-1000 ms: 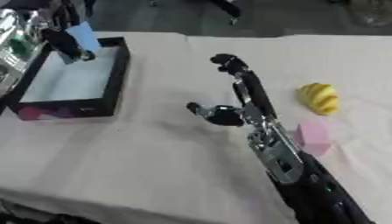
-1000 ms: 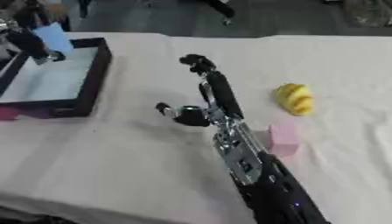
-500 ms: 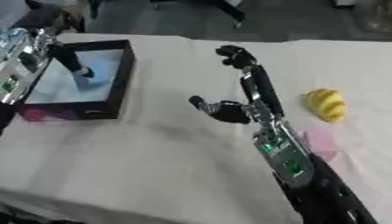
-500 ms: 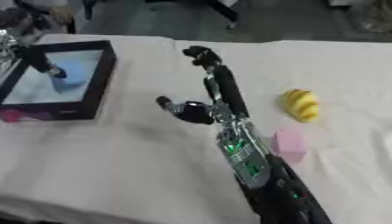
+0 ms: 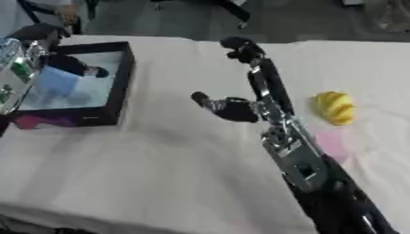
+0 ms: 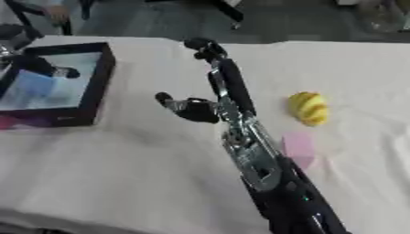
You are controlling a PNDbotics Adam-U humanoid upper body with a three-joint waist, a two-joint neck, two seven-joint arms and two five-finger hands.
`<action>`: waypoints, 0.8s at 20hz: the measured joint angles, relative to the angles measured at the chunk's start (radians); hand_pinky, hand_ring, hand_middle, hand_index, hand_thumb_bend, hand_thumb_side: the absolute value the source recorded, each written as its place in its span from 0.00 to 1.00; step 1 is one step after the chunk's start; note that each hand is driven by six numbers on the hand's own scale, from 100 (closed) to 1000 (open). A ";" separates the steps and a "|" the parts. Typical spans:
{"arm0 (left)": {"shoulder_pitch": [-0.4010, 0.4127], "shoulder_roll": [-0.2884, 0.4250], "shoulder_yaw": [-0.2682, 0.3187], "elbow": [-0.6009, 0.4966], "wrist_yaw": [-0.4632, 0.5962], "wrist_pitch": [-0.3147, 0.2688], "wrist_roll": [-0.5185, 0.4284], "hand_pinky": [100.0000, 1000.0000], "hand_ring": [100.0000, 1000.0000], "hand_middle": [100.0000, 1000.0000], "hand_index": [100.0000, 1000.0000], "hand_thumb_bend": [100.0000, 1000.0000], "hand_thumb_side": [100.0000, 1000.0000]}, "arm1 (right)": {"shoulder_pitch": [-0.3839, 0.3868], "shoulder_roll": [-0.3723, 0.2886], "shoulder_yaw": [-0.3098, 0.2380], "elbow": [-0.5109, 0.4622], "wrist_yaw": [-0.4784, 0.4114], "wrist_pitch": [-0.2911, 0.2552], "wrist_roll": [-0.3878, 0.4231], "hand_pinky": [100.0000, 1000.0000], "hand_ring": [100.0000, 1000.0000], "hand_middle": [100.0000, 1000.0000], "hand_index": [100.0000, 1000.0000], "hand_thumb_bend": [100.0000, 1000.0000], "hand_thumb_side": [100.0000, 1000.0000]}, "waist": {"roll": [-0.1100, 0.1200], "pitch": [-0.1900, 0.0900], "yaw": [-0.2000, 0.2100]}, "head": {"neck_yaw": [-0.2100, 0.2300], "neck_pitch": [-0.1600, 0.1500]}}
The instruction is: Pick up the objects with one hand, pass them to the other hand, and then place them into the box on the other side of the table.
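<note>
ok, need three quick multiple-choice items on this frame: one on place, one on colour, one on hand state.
1. Where does the black box sit?
A. the table's left side
B. its right side
C. its near edge, centre

2. What colour is the block beside the right arm?
A. green
B. pink
C. orange

3. How is the right hand?
A. closed on the yellow object
B. pressing into the box
C. open, holding nothing

Answers:
1 A, the black box lies at the left.
2 B, the block is pink, near the yellow object.
3 C, the right hand has curved, spread fingers above bare cloth.
</note>
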 measured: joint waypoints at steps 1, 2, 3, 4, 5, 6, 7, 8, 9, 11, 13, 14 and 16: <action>0.001 0.000 0.004 -0.002 0.012 0.005 0.020 0.71 0.73 0.70 0.78 0.55 0.30 | -0.001 -0.002 0.000 -0.003 -0.003 0.001 0.001 0.82 0.76 0.83 0.81 0.60 0.11 | 0.000 0.000 0.000 | -0.004 0.000; 0.003 -0.002 0.021 -0.018 0.039 0.012 0.065 0.67 0.70 0.67 0.77 0.50 0.29 | -0.003 -0.005 0.000 -0.008 -0.005 0.003 0.002 0.82 0.76 0.83 0.81 0.60 0.11 | -0.001 0.000 0.000 | -0.011 0.003; 0.010 -0.005 0.042 -0.043 0.091 0.016 0.132 0.63 0.67 0.65 0.76 0.50 0.32 | -0.014 -0.008 0.001 -0.010 -0.006 0.007 0.004 0.82 0.76 0.83 0.81 0.59 0.12 | -0.002 0.000 0.000 | -0.020 0.007; 0.024 -0.007 0.059 -0.065 0.167 0.015 0.216 0.62 0.66 0.64 0.76 0.53 0.38 | -0.030 -0.015 0.001 -0.012 -0.008 0.014 0.008 0.82 0.76 0.83 0.81 0.59 0.13 | -0.002 0.000 0.000 | -0.031 0.010; 0.042 -0.008 0.069 -0.082 0.262 0.007 0.306 0.61 0.65 0.63 0.76 0.55 0.44 | -0.049 -0.023 0.001 -0.013 -0.013 0.026 0.016 0.82 0.76 0.83 0.81 0.59 0.14 | -0.002 0.000 -0.001 | -0.042 0.015; 0.060 -0.008 0.073 -0.091 0.367 -0.008 0.394 0.60 0.65 0.63 0.77 0.56 0.49 | -0.067 -0.032 0.001 -0.013 -0.022 0.041 0.029 0.82 0.76 0.83 0.81 0.59 0.15 | -0.002 -0.001 -0.001 | -0.052 0.019; 0.078 -0.008 0.073 -0.097 0.474 -0.028 0.476 0.60 0.64 0.63 0.77 0.56 0.53 | -0.084 -0.040 0.000 -0.013 -0.036 0.062 0.046 0.82 0.76 0.83 0.83 0.57 0.17 | -0.002 -0.001 -0.002 | -0.060 0.022; 0.096 -0.008 0.072 -0.104 0.578 -0.053 0.548 0.59 0.64 0.63 0.77 0.55 0.56 | -0.102 -0.049 0.000 -0.010 -0.054 0.087 0.069 0.82 0.76 0.83 0.84 0.57 0.18 | -0.003 -0.001 -0.004 | -0.068 0.026; 0.113 -0.008 0.068 -0.112 0.672 -0.080 0.608 0.59 0.64 0.62 0.77 0.53 0.60 | -0.121 -0.061 -0.003 -0.006 -0.074 0.116 0.096 0.82 0.76 0.83 0.84 0.57 0.20 | -0.005 -0.001 -0.007 | -0.075 0.027; 0.148 -0.009 0.061 -0.135 0.824 -0.133 0.699 0.59 0.64 0.62 0.78 0.51 0.68 | -0.157 -0.090 -0.010 -0.005 -0.111 0.178 0.153 0.82 0.77 0.84 0.84 0.56 0.23 | -0.009 -0.002 -0.011 | -0.083 0.032; 0.176 -0.009 0.060 -0.170 0.927 -0.175 0.758 0.59 0.64 0.62 0.79 0.53 0.69 | -0.185 -0.117 -0.016 -0.005 -0.147 0.230 0.213 0.82 0.78 0.84 0.85 0.57 0.24 | -0.013 -0.002 -0.017 | -0.085 0.035; 0.190 -0.009 0.060 -0.187 0.961 -0.194 0.778 0.59 0.64 0.63 0.80 0.54 0.69 | -0.200 -0.134 -0.018 -0.006 -0.162 0.250 0.247 0.82 0.78 0.84 0.85 0.57 0.25 | -0.015 -0.002 -0.020 | -0.085 0.037; 0.212 -0.013 0.061 -0.222 1.004 -0.222 0.805 0.59 0.64 0.63 0.79 0.52 0.64 | -0.226 -0.170 -0.022 -0.008 -0.190 0.276 0.318 0.83 0.78 0.84 0.84 0.58 0.27 | -0.019 -0.002 -0.023 | -0.085 0.043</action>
